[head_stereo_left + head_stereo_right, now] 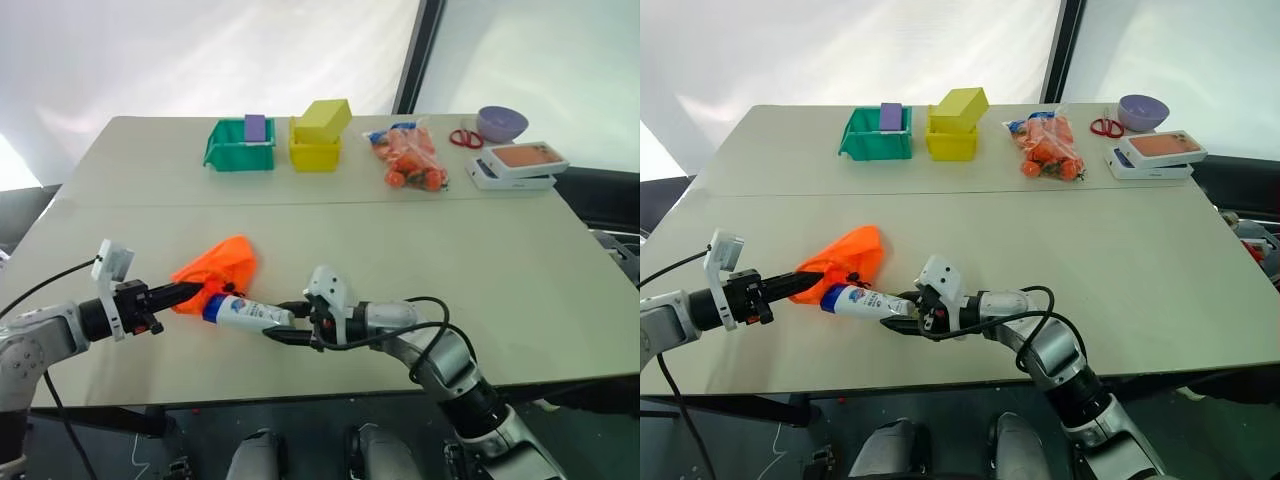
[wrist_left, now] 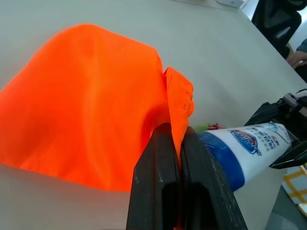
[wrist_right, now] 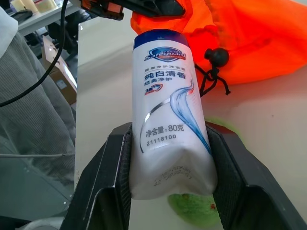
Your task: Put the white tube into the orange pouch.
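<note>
White tube point(image 3: 169, 120) clamped between right fingers point(image 3: 103, 182), cap at orange pouch point(image 1: 218, 268).

I see my right gripper point(image 3: 168, 167) clamped on the crimped end of the white tube point(image 3: 165, 110), one finger on each side. The tube's blue cap end points at the orange pouch point(image 3: 249, 38), right at its edge. A black cord point(image 3: 211, 72) with a round stopper lies beside the tube. My left gripper point(image 3: 144, 7) pinches the pouch's fabric.

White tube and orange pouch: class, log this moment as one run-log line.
left claw: shut on orange pouch edge | right claw: shut on white tube, cap toward pouch | tube: not yet inside
</note>
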